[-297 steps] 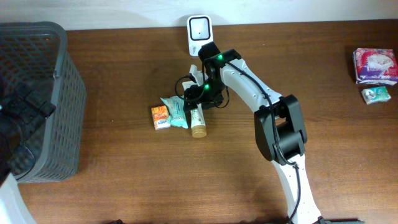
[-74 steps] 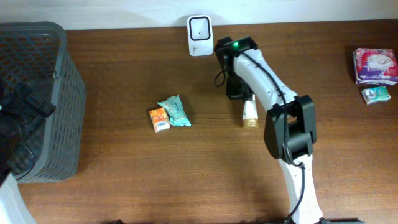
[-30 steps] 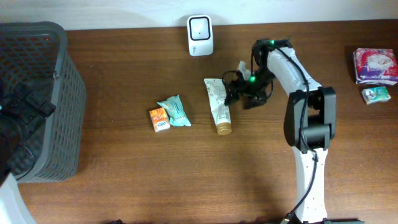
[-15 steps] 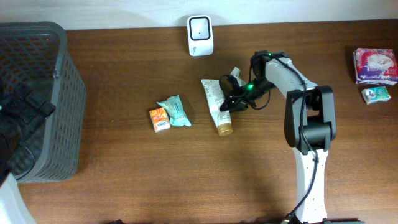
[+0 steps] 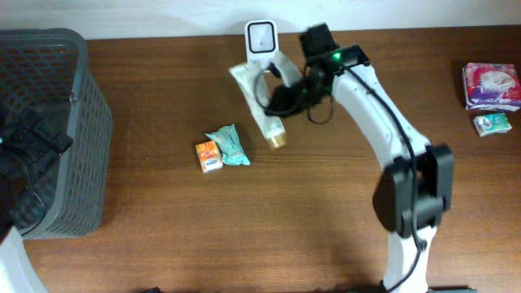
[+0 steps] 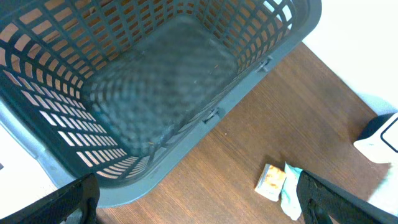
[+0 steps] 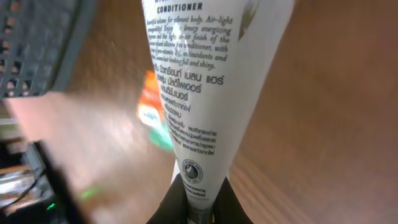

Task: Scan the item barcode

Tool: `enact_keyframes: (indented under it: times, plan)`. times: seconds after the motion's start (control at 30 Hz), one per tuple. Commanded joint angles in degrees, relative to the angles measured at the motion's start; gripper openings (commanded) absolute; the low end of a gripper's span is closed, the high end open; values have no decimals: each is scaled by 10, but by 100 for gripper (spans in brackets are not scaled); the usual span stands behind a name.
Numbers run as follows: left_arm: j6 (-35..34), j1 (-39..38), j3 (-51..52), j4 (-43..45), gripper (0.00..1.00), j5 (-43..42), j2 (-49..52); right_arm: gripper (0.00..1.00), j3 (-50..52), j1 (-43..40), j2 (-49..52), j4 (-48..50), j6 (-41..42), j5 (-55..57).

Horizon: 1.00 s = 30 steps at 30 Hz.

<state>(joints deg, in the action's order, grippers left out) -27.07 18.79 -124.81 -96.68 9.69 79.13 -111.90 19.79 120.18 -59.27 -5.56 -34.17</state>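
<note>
Clenched on one white conditioner tube [image 5: 259,104]: the right tool [image 5: 282,96]. Held at a slant just on the near side of the one white scanner [image 5: 262,37] at the far edge of the table [image 5: 163,236], gold cap pointing near and right, flat end pointing far and left. In the right wrist view, fills the frame with its printed text turned to the camera, pinched at the bottom between the dark fingers [image 7: 177,202].

Released and spread wide: the left tool [image 6: 199,202], hanging over one grey mesh basket [image 6: 261,43] at the left end of the table, nothing between its two fingertips.

Two small packets left of the middle, touching side by side: one orange [image 5: 210,155], one teal [image 5: 229,145], both near and left of the tube's cap and apart from it.

Two more packs at the far right edge: one purple-and-white [image 5: 491,85], and one smaller green-and-white [image 5: 492,124] just on its near side.
</note>
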Motion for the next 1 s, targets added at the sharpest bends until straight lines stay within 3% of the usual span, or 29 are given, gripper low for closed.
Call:
enact_keyframes:
  times: [0.0,0.37,0.53,0.67,0.7,0.8,0.93,0.97]
  plan:
    - [-5,3,0,0,99,2,-1,4,-17,46,-68,42,37,96]
    - [-5,3,0,0,99,2,-1,4,-17,74,-76,76,65,139]
    - [-5,3,0,0,99,2,-1,4,-15,73,-68,45,65,140]
    - [-5,3,0,0,99,2,-1,4,14,71,-46,14,65,210]
    - [-5,3,0,0,99,2,-1,15,31,71,-42,14,65,231]
    - [-5,3,0,0,99,2,-1,35,47,63,-33,14,65,245]
    - [-5,3,0,0,99,2,-1,85,61,44,-7,10,65,244]
    - [-5,3,0,0,99,2,-1,88,64,44,0,9,63,244]
